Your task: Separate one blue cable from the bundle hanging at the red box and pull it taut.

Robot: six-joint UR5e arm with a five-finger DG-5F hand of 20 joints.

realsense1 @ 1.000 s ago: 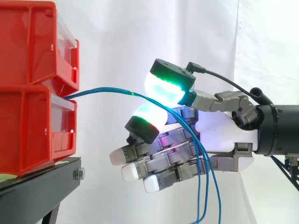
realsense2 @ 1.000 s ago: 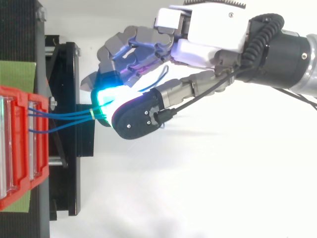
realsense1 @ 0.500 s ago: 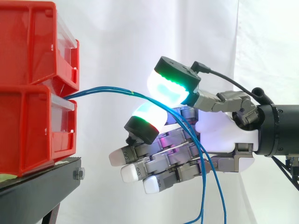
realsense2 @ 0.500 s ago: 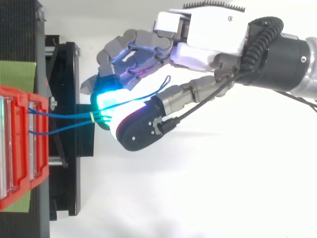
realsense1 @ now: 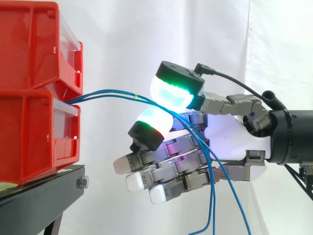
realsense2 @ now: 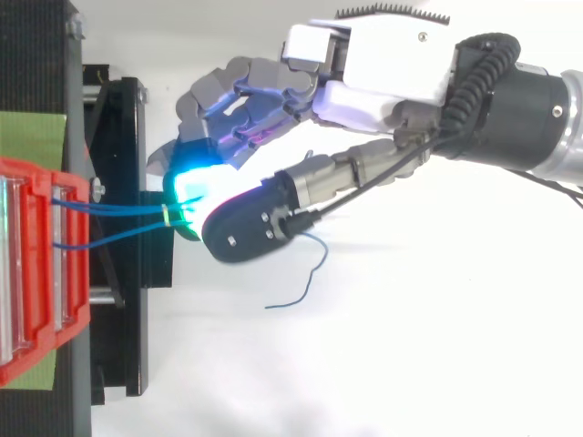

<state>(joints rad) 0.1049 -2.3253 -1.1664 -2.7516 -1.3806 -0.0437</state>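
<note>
Blue cables (realsense1: 107, 92), bunched from the red box (realsense1: 29, 132), sit pinched in your hand's (realsense1: 234, 139) fingers (realsense1: 168, 90): keep one, shed the rest, then pull.

Glossy red plastic bins (realsense1: 34, 122); matt black metal stand (realsense1: 34, 200); smooth blue cables (realsense1: 122, 93); white cloth curtain (realsense1: 122, 44).

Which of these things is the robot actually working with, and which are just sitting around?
In the job: blue cables; the hand, its fingers pinching them; the red boxes they come from.
Just there: black stand; white curtain.
</note>
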